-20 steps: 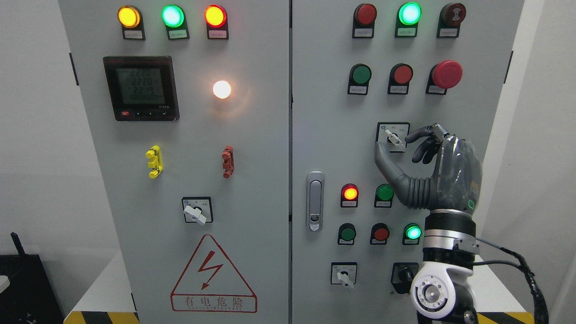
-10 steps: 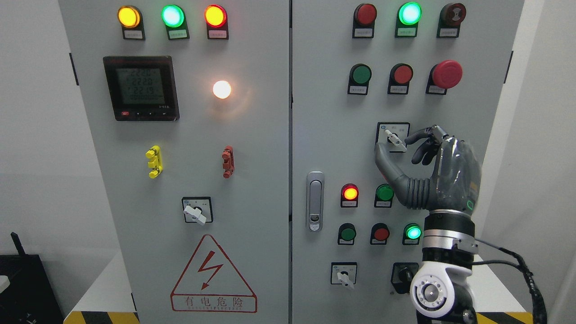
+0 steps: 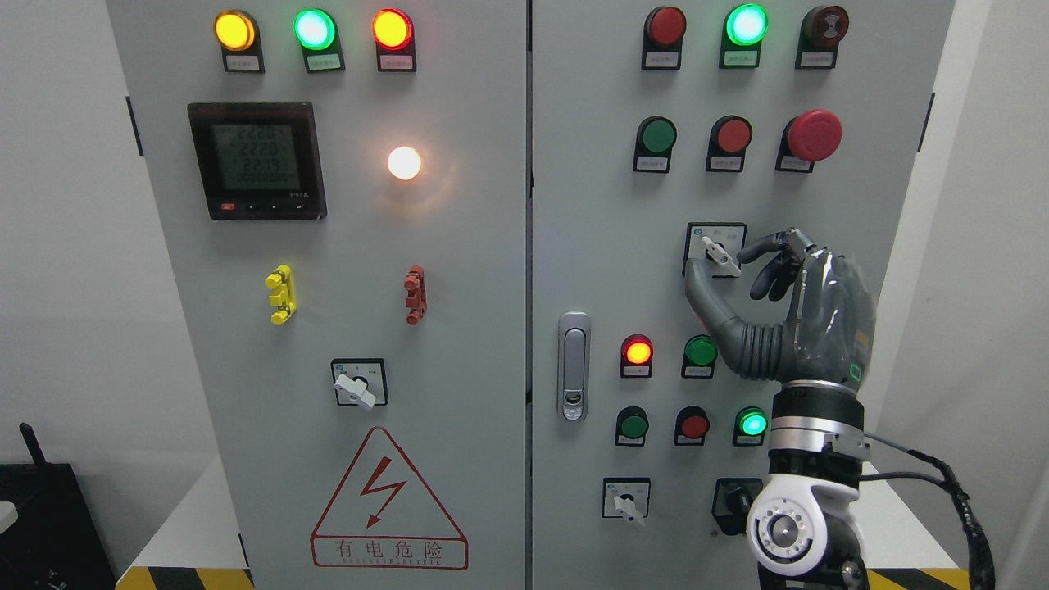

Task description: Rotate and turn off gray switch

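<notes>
The right hand (image 3: 799, 315) barely shifted since a second before, thumb and fingers still open around the gray switch (image 3: 716, 253), whose handle pointed toward ten o'clock.

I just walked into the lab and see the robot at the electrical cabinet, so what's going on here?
The robot's right hand is raised to the right-hand cabinet door, with thumb and fingers open around the handle of the gray switch below the red mushroom button. The handle sits tilted, pointing up-left, so the turn does not look finished. Several indicator lamps are lit, including the green lamp near the wrist. The left hand is not in view.
</notes>
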{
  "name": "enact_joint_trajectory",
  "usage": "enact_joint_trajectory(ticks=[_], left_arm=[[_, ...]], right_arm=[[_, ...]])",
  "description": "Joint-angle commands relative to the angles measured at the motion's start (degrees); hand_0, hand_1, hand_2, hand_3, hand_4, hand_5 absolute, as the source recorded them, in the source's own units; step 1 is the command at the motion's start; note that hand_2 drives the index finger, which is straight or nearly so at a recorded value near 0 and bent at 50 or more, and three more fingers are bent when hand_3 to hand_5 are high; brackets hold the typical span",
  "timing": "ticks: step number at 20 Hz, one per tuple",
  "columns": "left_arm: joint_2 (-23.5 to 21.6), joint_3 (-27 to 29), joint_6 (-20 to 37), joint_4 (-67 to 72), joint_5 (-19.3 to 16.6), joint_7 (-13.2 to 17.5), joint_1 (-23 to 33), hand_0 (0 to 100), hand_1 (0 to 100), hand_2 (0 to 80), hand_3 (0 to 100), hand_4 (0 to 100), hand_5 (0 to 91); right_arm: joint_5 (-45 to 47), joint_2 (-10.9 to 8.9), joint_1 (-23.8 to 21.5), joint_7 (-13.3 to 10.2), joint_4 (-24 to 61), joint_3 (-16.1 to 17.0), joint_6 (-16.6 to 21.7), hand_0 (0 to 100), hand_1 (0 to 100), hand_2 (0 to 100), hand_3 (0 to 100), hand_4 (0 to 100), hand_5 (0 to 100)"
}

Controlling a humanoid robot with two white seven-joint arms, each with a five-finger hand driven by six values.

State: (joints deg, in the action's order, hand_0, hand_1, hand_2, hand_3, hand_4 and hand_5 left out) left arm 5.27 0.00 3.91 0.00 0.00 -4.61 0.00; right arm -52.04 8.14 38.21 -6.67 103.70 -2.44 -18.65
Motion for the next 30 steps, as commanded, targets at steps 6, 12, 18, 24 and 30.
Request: enact_joint_trajectory(ticks=[6, 12, 18, 24, 30], left_arm=[[0.0, 0.4, 0.0, -1.5, 1.1, 0.0, -0.5, 12, 39, 0.0, 0, 0, 0.0], [0.0, 0.4, -0.1, -1.5, 1.1, 0.0, -0.5, 12, 39, 0.0, 0, 0, 0.0], [0.0, 0.4, 0.0, -1.5, 1.1, 0.0, -0.5, 12, 39, 0.0, 0, 0, 0.0], [0.0, 0.4, -0.1, -1.5, 1.1, 0.0, -0.5, 12, 39, 0.0, 0, 0, 0.0], [0.0, 0.4, 0.0, -1.5, 1.1, 0.0, -0.5, 12, 39, 0.0, 0, 0, 0.0]], right_arm=[[-0.2, -0.14, 0.5, 0.0, -0.9, 0.1, -0.2, 10, 44, 57, 87, 88, 100], [-0.3, -0.14, 0.9, 0.0, -1.2, 0.1, -0.7, 11, 44, 56, 87, 88, 100], [-0.3, -0.14, 1.3, 0.1, -1.3, 0.0, -1.2, 11, 44, 57, 87, 88, 100], [-0.3, -0.14, 1.4, 0.1, -1.7, 0.0, -2.1, 12, 44, 58, 88, 88, 100], [-0.3, -0.32, 1.4, 0.1, -1.7, 0.1, -2.3, 13, 44, 58, 88, 88, 100]])
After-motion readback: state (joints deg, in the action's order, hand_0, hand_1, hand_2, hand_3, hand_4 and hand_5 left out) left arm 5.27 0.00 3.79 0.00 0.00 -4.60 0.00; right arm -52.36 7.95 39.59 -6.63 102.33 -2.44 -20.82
